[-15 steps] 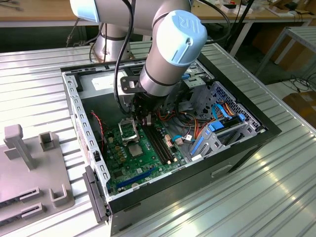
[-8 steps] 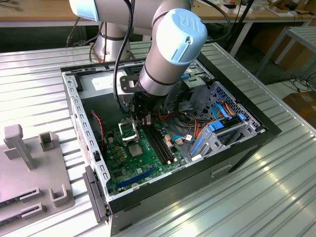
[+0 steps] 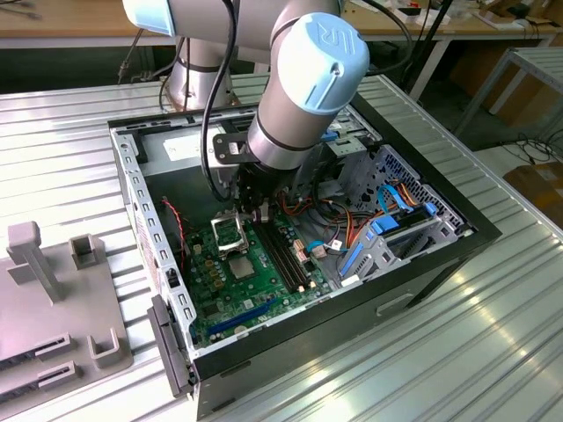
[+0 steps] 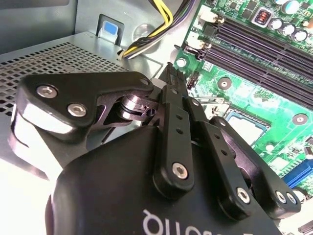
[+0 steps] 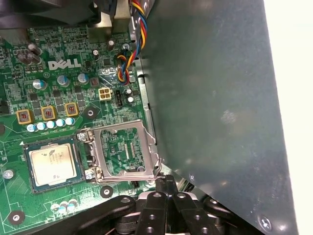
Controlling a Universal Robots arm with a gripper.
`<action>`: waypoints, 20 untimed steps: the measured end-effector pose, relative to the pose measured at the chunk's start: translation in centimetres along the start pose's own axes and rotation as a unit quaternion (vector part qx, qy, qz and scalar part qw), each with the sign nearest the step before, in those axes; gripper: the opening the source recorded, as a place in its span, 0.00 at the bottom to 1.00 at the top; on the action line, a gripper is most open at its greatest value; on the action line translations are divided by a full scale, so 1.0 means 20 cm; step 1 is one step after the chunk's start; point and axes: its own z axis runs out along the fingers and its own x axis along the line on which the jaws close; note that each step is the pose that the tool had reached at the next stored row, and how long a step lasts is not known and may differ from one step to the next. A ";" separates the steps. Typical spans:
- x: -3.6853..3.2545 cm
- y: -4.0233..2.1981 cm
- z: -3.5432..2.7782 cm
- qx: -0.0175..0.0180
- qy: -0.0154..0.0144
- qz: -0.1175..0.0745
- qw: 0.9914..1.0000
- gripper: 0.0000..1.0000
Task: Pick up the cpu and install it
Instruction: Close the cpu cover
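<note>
The cpu (image 5: 53,164), a small square chip with a silver-grey top, lies flat in its socket on the green motherboard (image 5: 58,88). The exterior view shows the cpu (image 3: 242,266) near the board's middle. Beside it the larger metal socket frame (image 5: 124,152) is swung open, showing its underside. My gripper (image 5: 166,182) is shut with nothing between its black fingers. Its tips sit just off the outer edge of the open frame, apart from the cpu. In the second wrist view the gripper (image 4: 171,73) hangs over the board near the socket (image 4: 247,126).
The board sits inside an open computer case (image 3: 457,237) on a ribbed metal table. A grey case wall (image 5: 220,107) rises close beside the frame. Memory slots (image 3: 286,255), coloured cables (image 3: 387,215) and a grey fixture (image 3: 53,299) on the exterior view's left are nearby.
</note>
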 end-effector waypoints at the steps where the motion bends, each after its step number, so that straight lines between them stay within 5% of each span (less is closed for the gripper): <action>1: 0.000 0.001 -0.006 0.000 0.000 0.000 1.000 0.11; 20: 0.000 0.003 -0.030 0.000 0.000 0.000 1.000 0.11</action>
